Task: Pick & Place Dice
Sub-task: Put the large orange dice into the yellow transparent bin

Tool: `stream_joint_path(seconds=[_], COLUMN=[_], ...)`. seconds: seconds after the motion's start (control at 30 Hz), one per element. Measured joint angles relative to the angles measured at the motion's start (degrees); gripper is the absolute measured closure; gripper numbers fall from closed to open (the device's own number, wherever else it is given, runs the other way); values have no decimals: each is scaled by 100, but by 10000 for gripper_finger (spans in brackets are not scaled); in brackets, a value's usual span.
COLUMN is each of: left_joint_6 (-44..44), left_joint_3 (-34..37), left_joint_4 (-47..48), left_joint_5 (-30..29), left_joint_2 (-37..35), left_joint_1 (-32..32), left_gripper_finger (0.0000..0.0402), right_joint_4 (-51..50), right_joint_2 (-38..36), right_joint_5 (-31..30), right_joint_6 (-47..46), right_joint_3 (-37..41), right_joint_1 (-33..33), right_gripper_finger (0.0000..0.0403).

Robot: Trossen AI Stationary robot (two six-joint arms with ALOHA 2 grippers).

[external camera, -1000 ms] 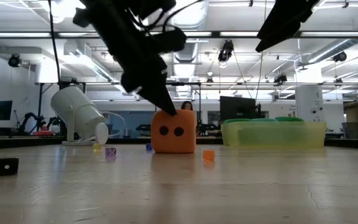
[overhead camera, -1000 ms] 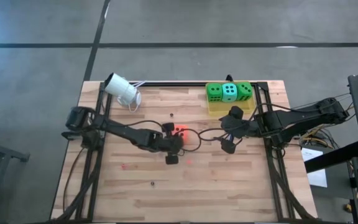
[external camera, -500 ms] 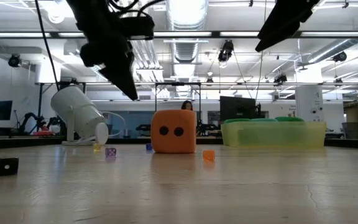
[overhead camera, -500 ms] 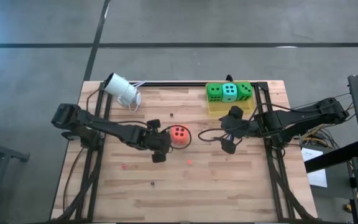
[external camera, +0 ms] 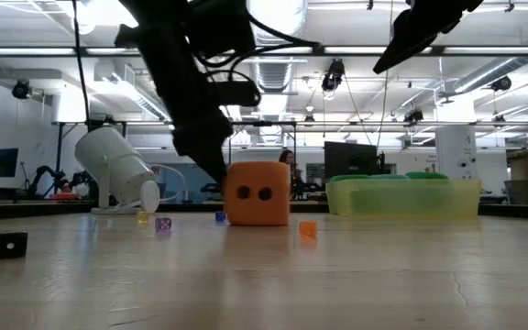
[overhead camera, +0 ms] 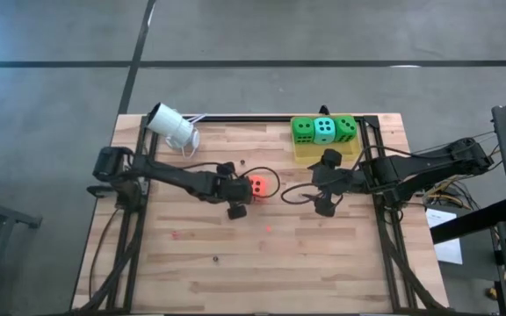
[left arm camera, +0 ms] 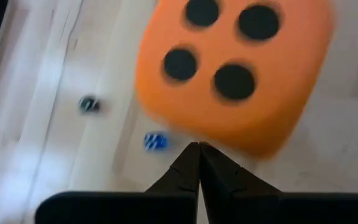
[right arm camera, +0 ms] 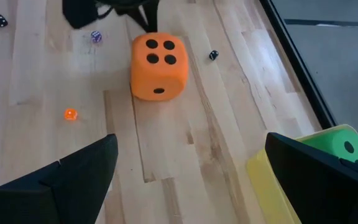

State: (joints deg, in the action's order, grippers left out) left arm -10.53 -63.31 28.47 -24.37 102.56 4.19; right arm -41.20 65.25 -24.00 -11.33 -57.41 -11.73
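One orange die (overhead camera: 258,185) sits beside the left gripper's (overhead camera: 238,188) clenched jaws; right gripper (overhead camera: 326,183) gapes.

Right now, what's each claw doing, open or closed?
Left gripper: closed, empty, beside the orange foam die.
Right gripper: open, holding nothing.

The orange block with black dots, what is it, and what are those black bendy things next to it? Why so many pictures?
The orange block is a big soft dice sitting on a wooden table. The black bendy things are two robot arms. Each ends in a claw for grabbing.

Four cameras look at once: one from above, one at table height, and one on each arm's wrist.

The left claw is pinched shut beside the orange dice, holding nothing. The right claw waits wide open, also empty.

Three more dice, two green and one teal, sit in a yellow tray. A white tipped-over thing and some tiny dice lie about too.
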Motion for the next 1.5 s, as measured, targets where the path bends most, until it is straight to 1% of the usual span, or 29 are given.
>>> stream_joint_path(seconds=[0.17,0.23,0.33,0.47,0.57,0.7,0.87,0.97,1.03,1.17,1.3,1.43,1.5], left_joint_6=[371,467,615,751,779,817,607,469,414,216,-19,-198,-315], left_joint_3=[-14,-22,-65,-207,-338,-352,-336,-207,-87,275,669,1044,1221], left_joint_4=[-1228,-1626,-2031,-2264,-2262,-1866,-845,-488,-423,-386,-383,-359,-379], left_joint_5=[497,598,600,600,600,587,219,-99,-250,-310,-339,-406,-426], left_joint_2=[293,400,539,789,913,810,166,-304,-672,-1447,-2279,-3029,-3390], left_joint_1=[7,7,7,4,16,61,164,278,380,603,838,1041,1129], left_gripper_finger=[390,390,390,390,390,390,390,390,390,390,390,390,390], right_joint_4=[1,2,6,21,25,27,25,31,98,468,886,910,882], right_joint_2=[0,0,0,0,0,0,0,0,0,61,231,574,835], right_joint_5=[1,1,1,1,1,-1,-3,-1,-1,3,25,419,498], right_joint_6=[-12,-21,-23,-22,-22,-43,-52,-63,-66,-248,-979,-1766,-2213], right_joint_3=[0,0,0,0,2,4,7,9,9,9,-56,-181,-276], right_joint_1=[0,0,0,0,0,0,0,0,0,39,210,453,579], right_gripper_finger=[3,3,3,3,3,3,3,3,3,3,3,3,3])
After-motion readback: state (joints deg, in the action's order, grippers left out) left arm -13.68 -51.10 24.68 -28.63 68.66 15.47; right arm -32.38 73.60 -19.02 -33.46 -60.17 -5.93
